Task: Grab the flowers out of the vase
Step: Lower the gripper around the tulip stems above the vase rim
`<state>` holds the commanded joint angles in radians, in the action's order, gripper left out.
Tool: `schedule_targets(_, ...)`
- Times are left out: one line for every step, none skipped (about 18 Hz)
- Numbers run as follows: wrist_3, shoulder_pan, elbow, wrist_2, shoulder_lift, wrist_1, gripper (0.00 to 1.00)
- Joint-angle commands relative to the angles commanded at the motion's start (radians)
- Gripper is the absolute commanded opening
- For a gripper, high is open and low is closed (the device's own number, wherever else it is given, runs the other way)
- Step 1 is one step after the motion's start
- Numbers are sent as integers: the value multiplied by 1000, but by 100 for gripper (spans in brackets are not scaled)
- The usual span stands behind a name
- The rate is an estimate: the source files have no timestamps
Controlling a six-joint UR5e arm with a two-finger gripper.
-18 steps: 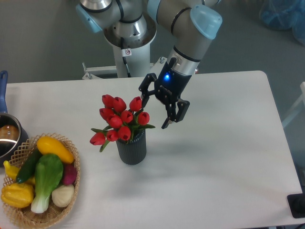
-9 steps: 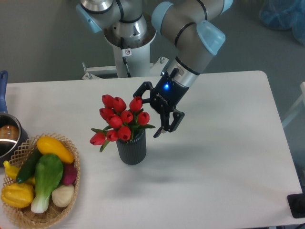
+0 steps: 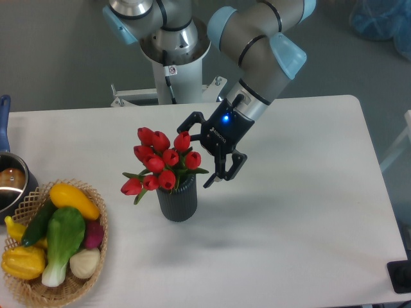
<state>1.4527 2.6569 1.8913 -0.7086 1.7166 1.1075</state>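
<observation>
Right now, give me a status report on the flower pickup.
Gripper open, at the right edge of the flowers, nothing held. Flowers standing in the vase. Nothing between gripper and bunch; basket sits off to the side.

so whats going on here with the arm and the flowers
The robot arm has its end effector open right beside the flowers, on their right side. One finger sits up by the top red buds, the other lower down near the rim of the vase. The bunch is not gripped; it stands in the vase on the table. A basket of vegetables sits off to the left.
</observation>
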Motion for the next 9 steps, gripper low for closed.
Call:
schedule_targets(3, -2, 18, 0, -11, 0, 100)
schedule_targets(5, -5, 25, 4, -27, 0, 100)
schedule_targets(0, -6, 26, 5, -40, 2, 100)
schedule_targets(-2, -8, 28, 6, -46, 3, 100)
schedule_targets(-3, -20, 28, 9, -52, 5, 100)
schedule_targets(-3, -23, 28, 15, -57, 5, 100)
schedule_targets(-3, -25, 28, 20, -57, 5, 100)
schedule_targets(-3, -25, 28, 20, -57, 5, 100)
schedule_targets(-3, -25, 28, 20, -57, 5, 96)
